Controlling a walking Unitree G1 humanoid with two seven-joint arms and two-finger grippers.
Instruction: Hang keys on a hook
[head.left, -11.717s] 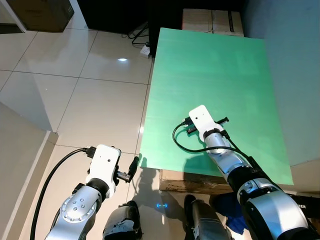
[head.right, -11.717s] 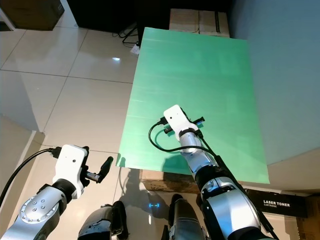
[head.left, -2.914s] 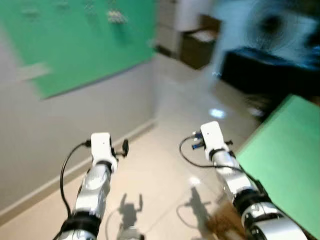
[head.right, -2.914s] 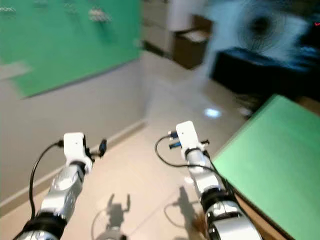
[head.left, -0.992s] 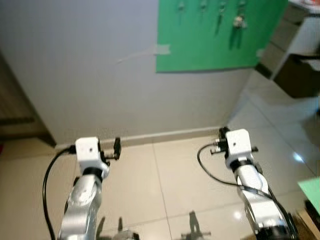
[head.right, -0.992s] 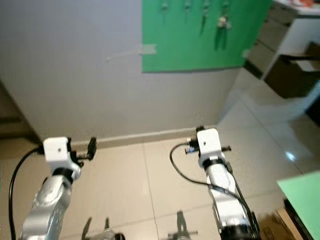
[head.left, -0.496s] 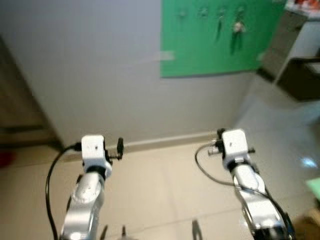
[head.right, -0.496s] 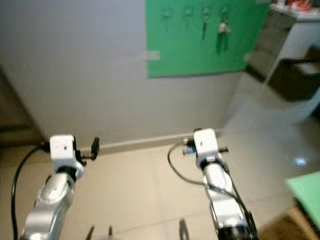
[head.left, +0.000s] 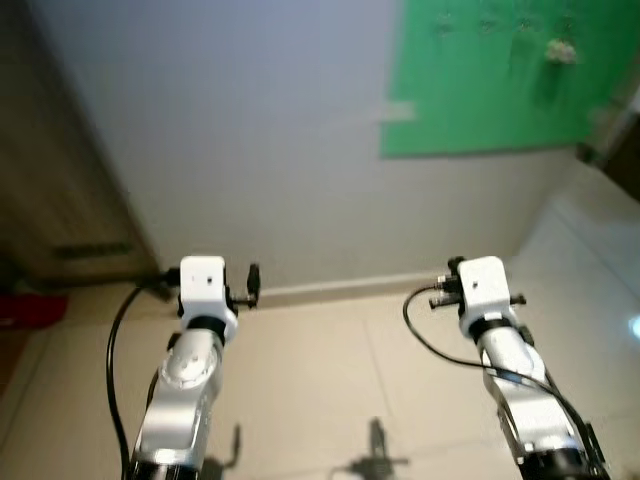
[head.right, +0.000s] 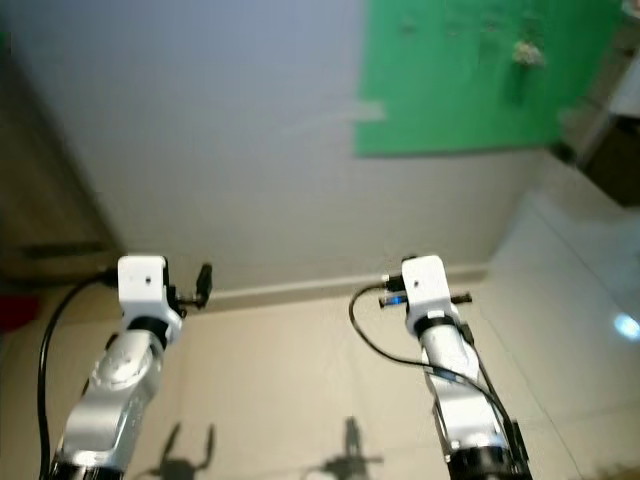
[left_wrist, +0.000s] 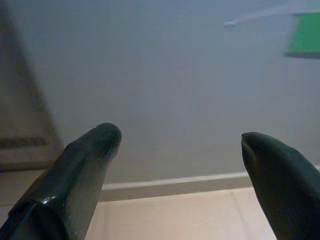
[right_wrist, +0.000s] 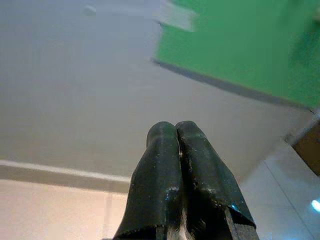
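Note:
A green board (head.left: 490, 80) hangs on the grey wall, up and to the right of both arms. A blurred row of hooks runs along its top, and a pale bunch of keys (head.left: 558, 50) hangs near its right end. My left gripper (left_wrist: 180, 137) is open, held out toward the bare wall with nothing between its fingers. My right gripper (right_wrist: 175, 130) is shut, its tips pressed together and pointing at the wall below the board's left corner (right_wrist: 240, 50). I can make out no keys between its fingers. Both arms are raised at about the same height, well short of the wall.
A brown wooden door or panel (head.left: 50, 180) stands at the left, with something red (head.left: 25, 310) on the floor beside it. A pale skirting board (head.left: 330, 290) runs along the wall's foot above beige floor tiles (head.left: 330, 400). Dark furniture (head.left: 625, 140) shows at the right edge.
The whole picture has shifted, so the camera has turned left: the green board now sits further right and more of the brown panel has come into view. Both arms have moved up and turned.

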